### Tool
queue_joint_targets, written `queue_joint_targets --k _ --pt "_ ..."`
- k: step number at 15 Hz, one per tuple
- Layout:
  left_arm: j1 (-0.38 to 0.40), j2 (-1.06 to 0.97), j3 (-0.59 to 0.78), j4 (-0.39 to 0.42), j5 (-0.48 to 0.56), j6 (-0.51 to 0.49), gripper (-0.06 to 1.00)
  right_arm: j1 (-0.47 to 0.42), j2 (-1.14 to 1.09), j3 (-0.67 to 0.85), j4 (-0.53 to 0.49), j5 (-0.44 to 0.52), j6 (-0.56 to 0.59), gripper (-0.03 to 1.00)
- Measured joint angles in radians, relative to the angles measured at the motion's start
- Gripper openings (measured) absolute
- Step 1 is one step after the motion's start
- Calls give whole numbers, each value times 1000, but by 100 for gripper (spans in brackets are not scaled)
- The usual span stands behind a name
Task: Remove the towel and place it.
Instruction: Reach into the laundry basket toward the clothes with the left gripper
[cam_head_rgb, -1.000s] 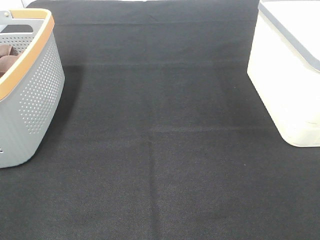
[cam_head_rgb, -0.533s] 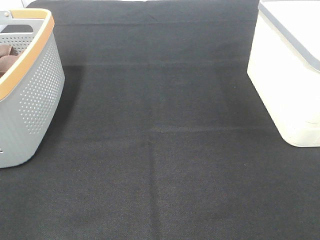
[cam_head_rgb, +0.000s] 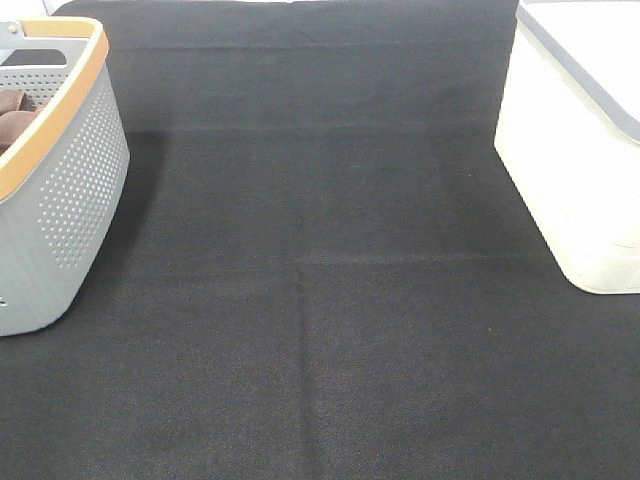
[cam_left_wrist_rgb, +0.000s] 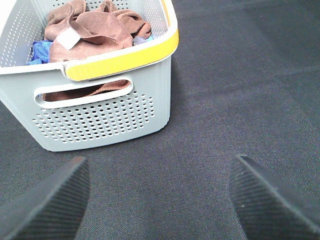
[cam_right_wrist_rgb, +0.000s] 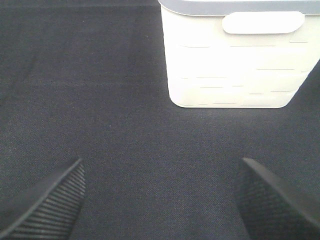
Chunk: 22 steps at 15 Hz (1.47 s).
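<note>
1. The left gripper (cam_left_wrist_rgb: 159, 170) hangs over the black mat (cam_left_wrist_rgb: 225, 100). Its two ribbed fingers (cam_left_wrist_rgb: 50, 200) stand wide apart with nothing between them.
2. Straight ahead of it stands the grey basket (cam_left_wrist_rgb: 100, 120), with the perforated end wall and the handle slot (cam_left_wrist_rgb: 85, 90) facing the gripper. A strip of bare mat separates the fingertips from the basket's foot.
3. The towel (cam_left_wrist_rgb: 97, 27) lies bunched inside the basket, beyond that near wall, with its white tag (cam_left_wrist_rgb: 66, 40) turned up. It sits close behind the yellow rim (cam_left_wrist_rgb: 125, 60), and some brown cloth shows through the slot. A blue cloth (cam_left_wrist_rgb: 40, 50) is tucked in beside it.
4. Past the basket's rounded corner, ahead of one finger, the mat runs bare to the frame's edge (the widest free room on this side).
5. The right gripper (cam_right_wrist_rgb: 162, 167) is also spread wide and empty above the mat. Ahead of it, offset toward one finger, stands the white bin (cam_right_wrist_rgb: 235, 65), with a grey lip and a recessed handle on the wall facing the gripper. Bare mat lies between the fingertips and the bin's base.
6. In the high view the basket (cam_head_rgb: 70, 200) sits at the left edge and the bin (cam_head_rgb: 570, 170) at the right. They are well apart, with the creased mat (cam_head_rgb: 320, 300) open between them.
</note>
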Motion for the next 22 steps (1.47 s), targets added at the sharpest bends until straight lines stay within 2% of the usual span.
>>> queue_joint_targets --k 22 --pt "0 0 0 0 0 0 74 0 0 0 0 0 0 78"
